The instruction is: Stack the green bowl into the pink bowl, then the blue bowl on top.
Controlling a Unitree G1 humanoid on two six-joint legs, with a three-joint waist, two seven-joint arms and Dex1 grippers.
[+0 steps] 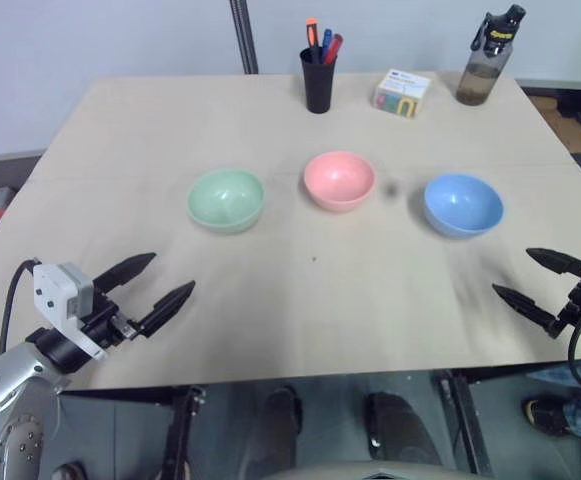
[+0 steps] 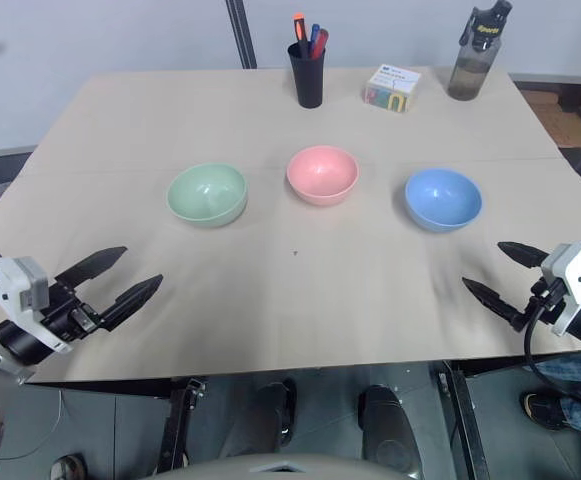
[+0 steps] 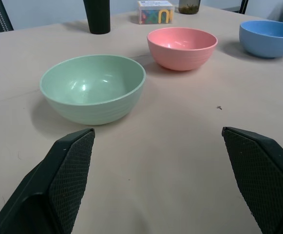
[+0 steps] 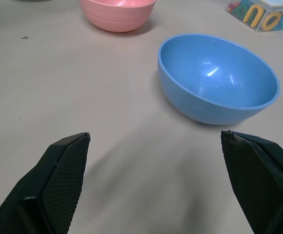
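Three empty bowls stand upright in a row across the middle of the table [image 1: 270, 300]: the green bowl [image 1: 226, 199] on the left, the pink bowl [image 1: 339, 180] in the centre, the blue bowl [image 1: 463, 204] on the right. They stand apart from one another. My left gripper [image 1: 166, 280] hovers open near the front left edge, pointing toward the green bowl [image 3: 93, 87] and well short of it. My right gripper [image 1: 520, 276] hovers open near the front right edge, aimed at the blue bowl [image 4: 218, 78]. Both grippers hold nothing.
At the back of the table stand a black pen cup [image 1: 318, 72] with markers, a small colourful box [image 1: 402, 93] and a dark water bottle [image 1: 489, 58]. A metal pole [image 1: 243, 35] rises behind the table. A person's shoe [image 1: 545, 411] shows on the floor at right.
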